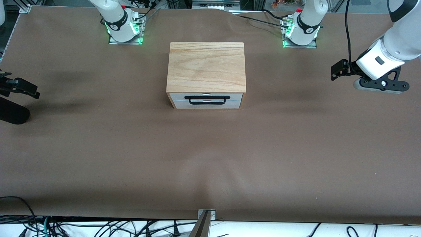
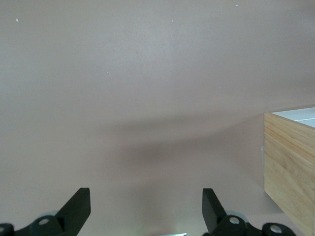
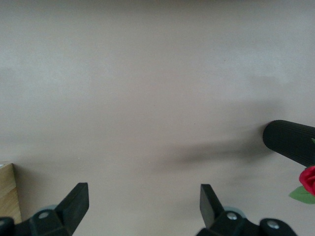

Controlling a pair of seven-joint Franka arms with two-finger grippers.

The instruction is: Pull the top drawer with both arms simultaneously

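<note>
The top drawer (image 1: pixel 178 96) sits shut in a small cabinet (image 1: pixel 206 66) mid-table, its white front and black bar handle (image 1: pixel 207 97) facing the front camera. My left gripper (image 1: pixel 337 70) hovers open over the bare table toward the left arm's end, well apart from the cabinet. In the left wrist view the gripper (image 2: pixel 145 194) has nothing between its fingers, and the cabinet's wooden side (image 2: pixel 288 169) shows at the edge. My right gripper (image 1: pixel 30 90) hangs over the right arm's end of the table. The right wrist view shows this gripper (image 3: pixel 142 189) open and empty, with a cabinet corner (image 3: pixel 7 192).
A black ribbed cylinder (image 1: pixel 13 113) stands at the right arm's end of the table, also seen as the cylinder (image 3: pixel 290 142) in the right wrist view beside a red flower (image 3: pixel 309 179). Brown table covering (image 1: pixel 210 158) spreads in front of the drawer.
</note>
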